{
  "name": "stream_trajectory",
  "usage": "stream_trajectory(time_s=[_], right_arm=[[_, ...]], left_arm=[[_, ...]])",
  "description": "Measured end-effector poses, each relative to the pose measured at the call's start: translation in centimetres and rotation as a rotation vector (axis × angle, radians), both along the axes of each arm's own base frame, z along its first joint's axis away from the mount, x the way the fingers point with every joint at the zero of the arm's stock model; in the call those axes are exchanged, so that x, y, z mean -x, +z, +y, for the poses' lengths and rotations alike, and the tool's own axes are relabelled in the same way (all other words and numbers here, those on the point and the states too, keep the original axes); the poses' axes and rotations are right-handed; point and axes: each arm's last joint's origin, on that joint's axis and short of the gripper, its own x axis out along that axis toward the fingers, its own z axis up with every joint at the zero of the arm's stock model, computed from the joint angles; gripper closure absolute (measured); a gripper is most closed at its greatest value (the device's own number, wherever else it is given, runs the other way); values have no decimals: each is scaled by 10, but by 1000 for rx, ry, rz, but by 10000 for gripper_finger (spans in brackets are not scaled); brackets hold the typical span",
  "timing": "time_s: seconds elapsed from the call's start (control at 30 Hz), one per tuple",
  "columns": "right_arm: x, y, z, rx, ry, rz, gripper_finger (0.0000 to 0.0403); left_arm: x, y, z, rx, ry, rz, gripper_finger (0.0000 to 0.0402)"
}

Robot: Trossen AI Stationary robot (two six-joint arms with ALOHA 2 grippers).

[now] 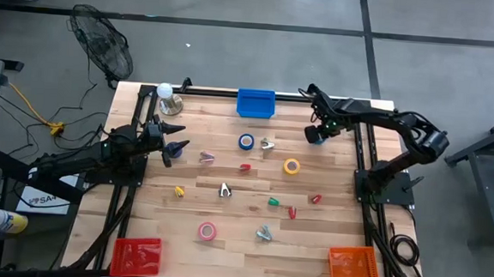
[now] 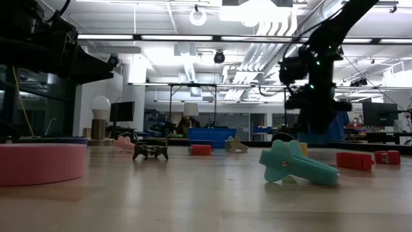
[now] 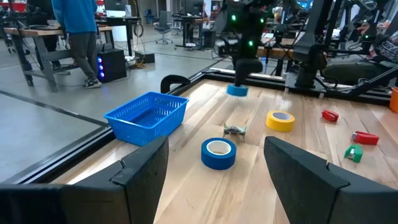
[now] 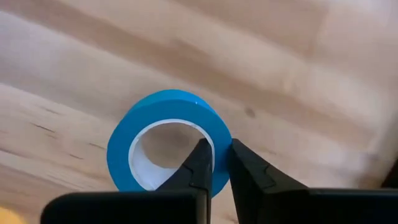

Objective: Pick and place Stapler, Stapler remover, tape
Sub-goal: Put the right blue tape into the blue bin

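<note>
One blue tape roll point(image 4: 165, 140) pinched by wall in right gripper point(image 4: 214, 163) jaws; left gripper point(image 3: 214, 171) jaws spread, idle. Next: lift, carry to blue basket point(image 1: 255, 103).

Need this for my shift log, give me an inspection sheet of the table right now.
Surface: wooden table, bins at edges.
Job's things: blue tape in right grip; second blue tape, yellow tape, pink tape lying flat; small staplers and stapler removers scattered.
Clutter: lamp at back.
Grippers: right gripper shut on blue tape's wall; left gripper open, empty.
Cables: yellow cable on floor.
Surroundings: fan; person beyond.
</note>
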Motion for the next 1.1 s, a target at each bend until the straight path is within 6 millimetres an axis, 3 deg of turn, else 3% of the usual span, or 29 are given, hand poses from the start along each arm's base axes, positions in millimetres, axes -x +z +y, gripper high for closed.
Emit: stream_trajectory(time_s=[0.33,0.47,0.83,1.1], right_arm=[[-49,69,-20,248,237,-178,379],[-70,83,-31,288,326,-193,379],[-139,90,-77,251,517,-125,380],[-173,75,-103,181,543,-58,380]], left_arm=[[0,0,0,-1,2,-3,140],[0,0,0,-1,3,-3,140],[0,0,0,0,2,-4,140],[0,0,0,3,1,-4,140]])
